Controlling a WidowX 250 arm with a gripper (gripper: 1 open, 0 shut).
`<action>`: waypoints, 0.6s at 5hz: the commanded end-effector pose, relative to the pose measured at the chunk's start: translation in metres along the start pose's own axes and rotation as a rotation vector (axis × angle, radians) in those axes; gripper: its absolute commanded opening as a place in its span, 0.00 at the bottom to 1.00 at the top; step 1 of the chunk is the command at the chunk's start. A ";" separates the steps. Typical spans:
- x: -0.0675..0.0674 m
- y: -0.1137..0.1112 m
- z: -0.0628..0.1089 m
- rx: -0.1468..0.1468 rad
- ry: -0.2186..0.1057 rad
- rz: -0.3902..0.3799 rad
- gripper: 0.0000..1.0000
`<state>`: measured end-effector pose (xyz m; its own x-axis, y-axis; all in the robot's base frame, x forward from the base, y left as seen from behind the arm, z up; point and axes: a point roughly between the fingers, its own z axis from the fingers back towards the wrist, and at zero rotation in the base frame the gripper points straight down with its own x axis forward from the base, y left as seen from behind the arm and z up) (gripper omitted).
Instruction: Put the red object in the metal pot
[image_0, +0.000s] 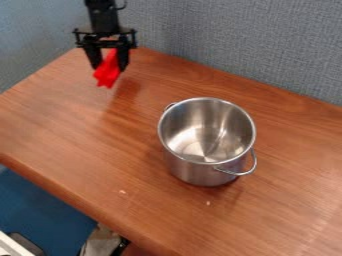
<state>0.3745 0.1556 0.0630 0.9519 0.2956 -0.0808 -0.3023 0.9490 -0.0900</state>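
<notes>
Nearest to me, the metal pot (207, 140) stands upright on the wooden table (80, 120), empty, its thin wire handle loop turned toward the near right. Farther back, well apart from the pot near the far left of the table, I have the gripper (108, 62) pointing down from a dark arm, its fingers clamped on the red object (107, 70), which hangs between them and looks clear of the tabletop. I judge I'm in the carry step: the red object is picked up but nowhere near the pot. The next move calls for bringing it across to the right and toward me, high enough to pass the rolled rim, centring it over the opening, then letting go. I can read no brand, label or writing anywhere.
</notes>
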 end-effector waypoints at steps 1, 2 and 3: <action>-0.009 -0.044 0.082 -0.024 -0.166 -0.041 0.00; -0.026 -0.086 0.120 -0.056 -0.203 -0.092 0.00; -0.062 -0.107 0.101 -0.033 -0.192 -0.267 0.00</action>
<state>0.3564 0.0440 0.1546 0.9963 0.0507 0.0689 -0.0414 0.9906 -0.1302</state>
